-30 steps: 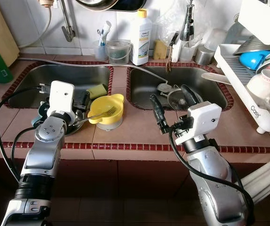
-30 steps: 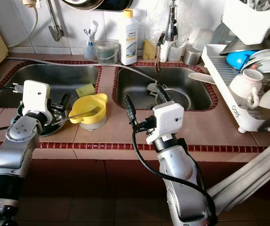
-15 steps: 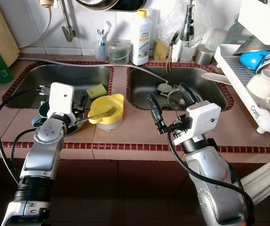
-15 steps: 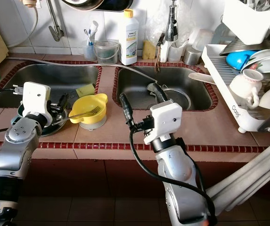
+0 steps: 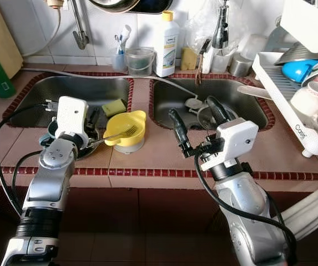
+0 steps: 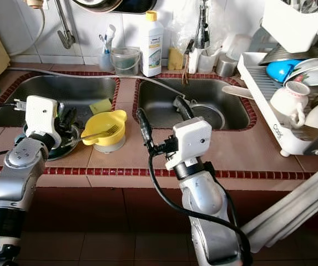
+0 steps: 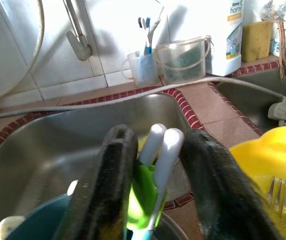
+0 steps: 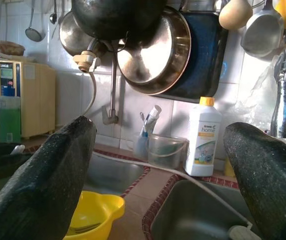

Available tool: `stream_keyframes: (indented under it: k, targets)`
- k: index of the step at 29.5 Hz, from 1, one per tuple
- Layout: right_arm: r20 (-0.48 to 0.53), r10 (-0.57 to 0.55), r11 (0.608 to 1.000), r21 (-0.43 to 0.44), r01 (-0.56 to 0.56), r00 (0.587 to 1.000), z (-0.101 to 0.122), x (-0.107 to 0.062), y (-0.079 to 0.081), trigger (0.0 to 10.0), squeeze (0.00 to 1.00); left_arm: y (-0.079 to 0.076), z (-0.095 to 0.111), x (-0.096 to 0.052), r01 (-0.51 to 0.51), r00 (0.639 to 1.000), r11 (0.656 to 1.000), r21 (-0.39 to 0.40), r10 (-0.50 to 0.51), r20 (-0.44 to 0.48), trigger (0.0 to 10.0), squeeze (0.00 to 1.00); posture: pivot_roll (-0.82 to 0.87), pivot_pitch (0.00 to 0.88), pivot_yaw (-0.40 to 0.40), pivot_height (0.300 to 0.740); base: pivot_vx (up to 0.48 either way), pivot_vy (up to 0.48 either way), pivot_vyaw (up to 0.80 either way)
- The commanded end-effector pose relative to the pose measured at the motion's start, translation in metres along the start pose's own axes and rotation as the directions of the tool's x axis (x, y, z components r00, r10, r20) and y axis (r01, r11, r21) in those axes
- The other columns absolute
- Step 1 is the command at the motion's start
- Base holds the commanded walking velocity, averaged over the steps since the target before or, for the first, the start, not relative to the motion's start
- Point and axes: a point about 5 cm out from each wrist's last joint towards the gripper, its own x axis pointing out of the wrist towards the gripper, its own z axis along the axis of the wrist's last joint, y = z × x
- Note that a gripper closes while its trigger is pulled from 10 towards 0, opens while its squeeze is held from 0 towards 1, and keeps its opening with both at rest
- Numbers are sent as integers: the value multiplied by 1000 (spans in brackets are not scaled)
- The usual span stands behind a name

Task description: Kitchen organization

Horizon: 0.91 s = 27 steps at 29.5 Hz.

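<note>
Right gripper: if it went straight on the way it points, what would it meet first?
Probably the white detergent bottle at the tiled wall; the right gripper has open fingers, the way looks free before that, though depth is unclear.

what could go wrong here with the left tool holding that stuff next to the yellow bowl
The left tool grips several thin white and green handles at once; one may slip out when lifted. A fork rests across the yellow bowl right beside that tool, so a sideways move could knock it off or shove the bowl toward the counter edge. The right tool, open, hovers by the right sink and could bump the bowl if it swings left.
</note>
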Motion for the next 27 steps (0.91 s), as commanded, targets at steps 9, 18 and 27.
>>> stream_keyframes:
  k: [9,18,27]
  targets:
    - [28,-19,1000,-6,19,999,7,1,1,10000,0,1,7,3,13,1000,1000,10,-13,10,0,0,-196,34,44,740,0,0,0]
    - [40,-63,998,1,63,997,9,1,-3,10000,0,-4,9,5,32,999,999,8,-32,13,0,0,-204,30,56,740,0,0,0]
    - [59,-118,993,3,118,991,12,6,-9,10000,0,-7,11,8,51,999,998,26,-51,13,10000,0,-214,31,60,740,0,0,0]
